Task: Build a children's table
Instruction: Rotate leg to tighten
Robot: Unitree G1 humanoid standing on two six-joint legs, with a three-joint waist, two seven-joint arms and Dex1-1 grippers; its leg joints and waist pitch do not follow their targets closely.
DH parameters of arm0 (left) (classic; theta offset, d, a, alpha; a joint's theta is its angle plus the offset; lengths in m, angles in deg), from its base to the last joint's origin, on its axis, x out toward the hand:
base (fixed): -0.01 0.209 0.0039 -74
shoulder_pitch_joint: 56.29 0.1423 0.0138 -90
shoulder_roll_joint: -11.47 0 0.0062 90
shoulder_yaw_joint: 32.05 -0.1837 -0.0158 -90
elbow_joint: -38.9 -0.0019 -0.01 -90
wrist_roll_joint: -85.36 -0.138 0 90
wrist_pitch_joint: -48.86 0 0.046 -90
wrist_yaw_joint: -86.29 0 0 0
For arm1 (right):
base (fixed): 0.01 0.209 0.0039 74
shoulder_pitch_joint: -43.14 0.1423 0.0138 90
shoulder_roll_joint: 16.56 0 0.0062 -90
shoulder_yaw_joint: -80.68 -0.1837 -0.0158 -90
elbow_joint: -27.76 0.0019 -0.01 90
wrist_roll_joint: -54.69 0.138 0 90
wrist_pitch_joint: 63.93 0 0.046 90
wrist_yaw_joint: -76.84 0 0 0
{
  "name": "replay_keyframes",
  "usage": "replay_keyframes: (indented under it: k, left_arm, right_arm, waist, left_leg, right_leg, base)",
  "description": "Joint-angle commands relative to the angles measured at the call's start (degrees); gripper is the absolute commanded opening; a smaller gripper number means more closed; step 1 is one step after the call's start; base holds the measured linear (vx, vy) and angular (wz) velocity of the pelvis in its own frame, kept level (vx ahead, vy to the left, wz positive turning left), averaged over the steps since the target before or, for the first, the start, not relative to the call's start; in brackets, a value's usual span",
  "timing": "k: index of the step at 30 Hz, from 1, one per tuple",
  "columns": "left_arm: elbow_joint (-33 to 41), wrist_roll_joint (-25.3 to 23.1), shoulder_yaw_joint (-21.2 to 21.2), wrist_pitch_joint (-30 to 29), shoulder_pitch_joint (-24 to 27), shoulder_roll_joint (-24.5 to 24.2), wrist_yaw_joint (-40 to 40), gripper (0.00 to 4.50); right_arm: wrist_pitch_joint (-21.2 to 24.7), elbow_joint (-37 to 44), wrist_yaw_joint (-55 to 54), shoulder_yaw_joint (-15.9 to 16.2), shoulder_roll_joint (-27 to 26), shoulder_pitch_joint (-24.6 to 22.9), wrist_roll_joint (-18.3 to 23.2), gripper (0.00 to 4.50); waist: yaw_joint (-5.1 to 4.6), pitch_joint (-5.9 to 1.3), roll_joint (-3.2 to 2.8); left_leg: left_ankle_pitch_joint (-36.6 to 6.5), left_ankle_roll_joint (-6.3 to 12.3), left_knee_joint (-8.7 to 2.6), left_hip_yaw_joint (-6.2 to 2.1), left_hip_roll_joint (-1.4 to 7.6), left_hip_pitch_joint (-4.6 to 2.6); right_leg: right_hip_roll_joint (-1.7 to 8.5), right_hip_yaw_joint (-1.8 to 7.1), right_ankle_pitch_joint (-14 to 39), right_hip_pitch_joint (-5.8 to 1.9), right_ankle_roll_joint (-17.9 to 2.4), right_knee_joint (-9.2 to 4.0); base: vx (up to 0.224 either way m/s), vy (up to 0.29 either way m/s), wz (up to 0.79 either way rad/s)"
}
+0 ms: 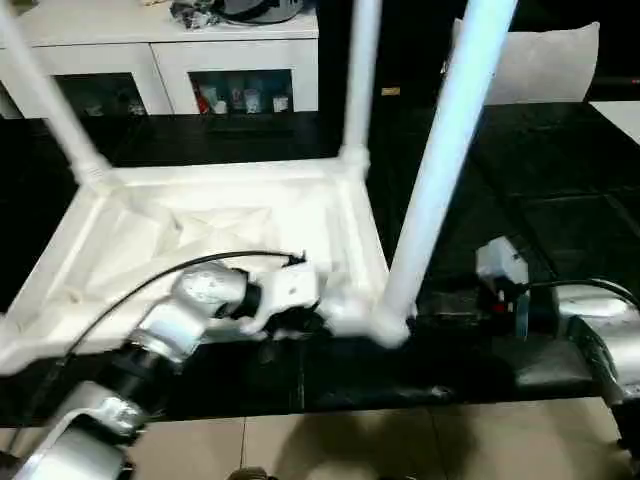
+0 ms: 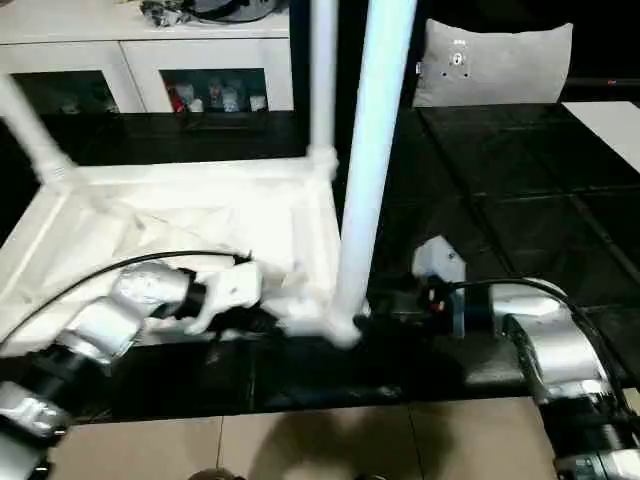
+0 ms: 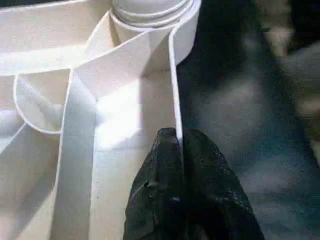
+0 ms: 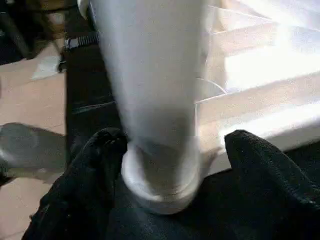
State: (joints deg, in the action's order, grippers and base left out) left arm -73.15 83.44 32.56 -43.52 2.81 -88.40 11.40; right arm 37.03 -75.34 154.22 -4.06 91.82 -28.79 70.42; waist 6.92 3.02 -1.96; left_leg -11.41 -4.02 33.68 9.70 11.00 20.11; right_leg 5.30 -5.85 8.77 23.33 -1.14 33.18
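Note:
The children's table top [image 1: 200, 230] lies upside down on a black surface, ribbed underside up. Three white legs stand in its corner sockets: far left [image 1: 45, 90], far right [image 1: 362, 80] and near right [image 1: 440, 170]. My left gripper [image 3: 178, 145] is shut on the thin rim wall of the table top [image 3: 175, 75], just beside the near right socket. My right gripper [image 4: 170, 170] is open around the foot of the near right leg [image 4: 155, 90], one finger [image 4: 95, 165] close against the socket and the other [image 4: 260, 165] standing off from it.
A long white cabinet [image 1: 160, 50] with glass-fronted openings runs along the back. A pale cushion [image 1: 540, 60] leans at the back right. The black surface [image 1: 540, 210] stretches to the right of the table top. Beige floor tiles [image 1: 350, 445] show at the front edge.

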Motion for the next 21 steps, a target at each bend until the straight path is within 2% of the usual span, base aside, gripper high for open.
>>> replay_keyframes:
  k: [1, 7, 14, 21]
  left_arm:
    - [1.79, -0.4, -2.4, 2.59, -0.61, -0.31, -4.25, 0.0]
    - [1.64, 0.46, -2.67, 3.55, -1.04, -0.48, -5.82, 0.0]
    - [1.35, 0.87, -2.41, 4.02, -1.05, -0.11, -6.58, 0.0]
    - [1.63, 1.67, -1.46, 1.59, -0.18, 0.26, -5.46, 0.0]
  right_arm:
    - [-1.21, -0.83, 2.91, 1.54, -0.02, 0.91, 0.76, 3.2]
    - [-0.6, -0.04, 6.34, 2.98, -0.37, 0.63, 2.27, 2.62]
    - [0.45, 0.63, 8.51, 4.15, -0.73, 0.01, 3.52, 2.02]
    - [4.42, 2.91, 8.6, 3.53, -0.77, -1.92, 6.53, 1.88]
  waist:
    - [-0.13, -3.82, 1.08]
    - [0.06, -3.7, 1.23]
    - [0.21, -3.48, 1.1]
    - [0.66, -3.45, 1.1]
  left_leg:
    - [-8.47, 5.69, -3.59, -0.07, 2.25, 0.02]
    - [-9.28, 5.24, -3.69, -0.1, 2.23, 0.15]
    - [-9.1, 5.05, -3.77, -0.13, 2.21, 0.12]
    - [-9.24, 4.82, -3.84, -0.14, 2.26, 0.06]
  right_leg:
    - [3.41, 2.81, 18.11, -3.12, -10.84, -3.47]
    - [3.46, 2.83, 18.7, -3.34, -10.56, -3.53]
    - [3.39, 2.85, 19.73, -3.17, -9.97, -3.7]
    - [3.38, 2.88, 20.68, -3.19, -9.36, -3.87]
  base:
    - [0.0, 0.0, 0.0]
    - [0.0, 0.0, 0.0]
    - [0.0, 0.0, 0.0]
    - [0.0, 0.0, 0.0]
